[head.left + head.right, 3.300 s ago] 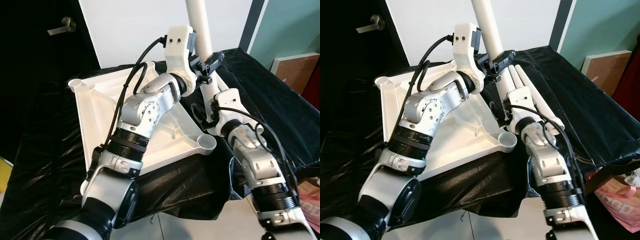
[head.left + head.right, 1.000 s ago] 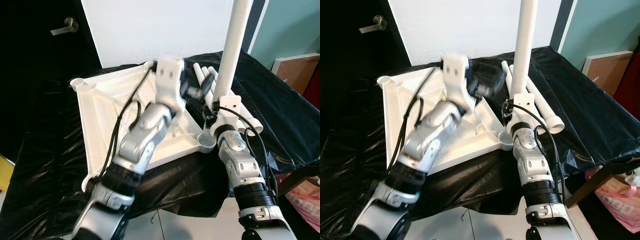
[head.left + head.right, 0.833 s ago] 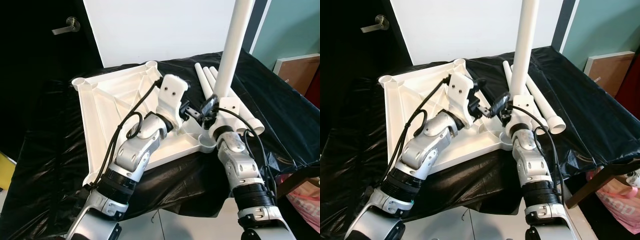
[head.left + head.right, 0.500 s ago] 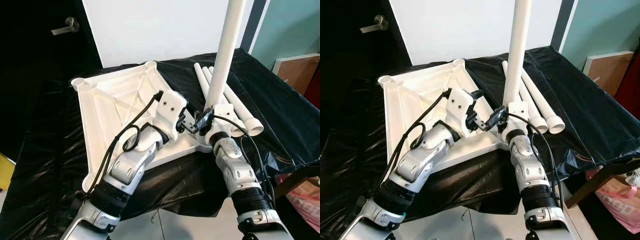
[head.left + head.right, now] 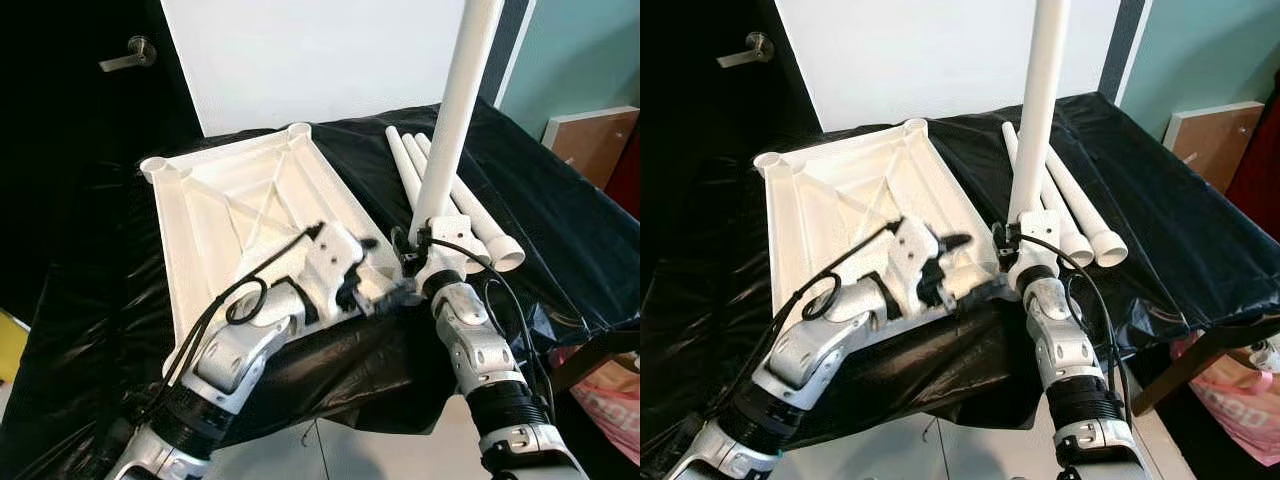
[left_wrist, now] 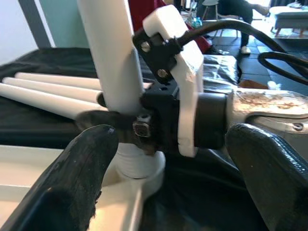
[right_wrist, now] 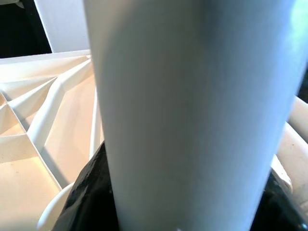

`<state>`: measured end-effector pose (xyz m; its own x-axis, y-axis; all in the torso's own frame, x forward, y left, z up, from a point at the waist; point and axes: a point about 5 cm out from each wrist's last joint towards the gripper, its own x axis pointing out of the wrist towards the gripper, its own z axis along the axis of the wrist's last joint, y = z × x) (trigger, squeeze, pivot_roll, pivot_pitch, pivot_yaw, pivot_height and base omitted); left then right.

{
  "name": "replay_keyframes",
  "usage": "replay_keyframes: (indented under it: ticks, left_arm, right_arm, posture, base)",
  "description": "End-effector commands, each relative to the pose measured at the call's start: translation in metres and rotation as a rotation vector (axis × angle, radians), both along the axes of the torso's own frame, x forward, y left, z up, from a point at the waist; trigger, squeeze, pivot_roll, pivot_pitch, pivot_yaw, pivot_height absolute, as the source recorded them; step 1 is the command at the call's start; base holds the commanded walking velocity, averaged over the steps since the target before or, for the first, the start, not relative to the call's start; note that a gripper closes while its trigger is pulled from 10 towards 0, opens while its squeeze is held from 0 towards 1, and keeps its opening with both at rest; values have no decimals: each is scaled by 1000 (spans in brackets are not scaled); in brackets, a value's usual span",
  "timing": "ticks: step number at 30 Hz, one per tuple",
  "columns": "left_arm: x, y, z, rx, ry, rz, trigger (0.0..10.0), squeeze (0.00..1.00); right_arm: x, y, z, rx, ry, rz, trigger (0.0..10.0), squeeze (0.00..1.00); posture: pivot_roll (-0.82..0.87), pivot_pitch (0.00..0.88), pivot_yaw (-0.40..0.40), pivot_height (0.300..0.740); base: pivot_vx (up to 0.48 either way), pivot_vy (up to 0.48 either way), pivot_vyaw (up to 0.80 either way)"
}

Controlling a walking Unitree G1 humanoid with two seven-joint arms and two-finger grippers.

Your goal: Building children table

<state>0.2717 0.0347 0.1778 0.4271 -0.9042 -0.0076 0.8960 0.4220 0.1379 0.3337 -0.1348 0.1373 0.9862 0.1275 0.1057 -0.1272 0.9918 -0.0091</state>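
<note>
Tabletop (image 5: 215, 215) lies upside down on the black-draped bench, ribs up. Our left gripper (image 5: 958, 270) sits at its near right corner, fingers (image 6: 72, 183) spread wide and empty, pointing at the leg (image 5: 455, 115). That leg stands nearly upright, its foot in the corner socket (image 6: 139, 175); our right gripper (image 5: 410, 250) is clamped on it low down. We judge the next push runs around the leg, to screw it in. Three spare legs (image 5: 1080, 215) lie just beyond. How deep the foot is seated stays hidden.
</note>
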Motion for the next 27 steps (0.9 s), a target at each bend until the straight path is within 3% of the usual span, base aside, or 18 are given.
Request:
replay_keyframes:
  ticks: [1,18,22,27]
  left_arm:
    - [-3,-1,-1,14,10,-20,10000,0]
    - [-5,-1,0,29,13,-36,10000,0]
    - [-6,-1,2,29,10,-36,10000,0]
    - [-7,-1,2,28,10,-34,10000,0]
  right_arm:
    - [-2,-5,-14,4,50,-10,10000,0]
    - [-9,0,-33,-46,26,65,10000,0]
    - [-12,0,-34,-146,-36,141,10000,0]
    - [-15,2,-38,-186,-47,173,10000,0]
  posture:
    - [-189,24,38,740]
    - [-181,32,33,740]
    - [-175,34,33,740]
    - [-173,36,33,740]
  base:
    - [0,0,0]
    - [0,0,0]
    - [0,0,0]
    - [0,0,0]
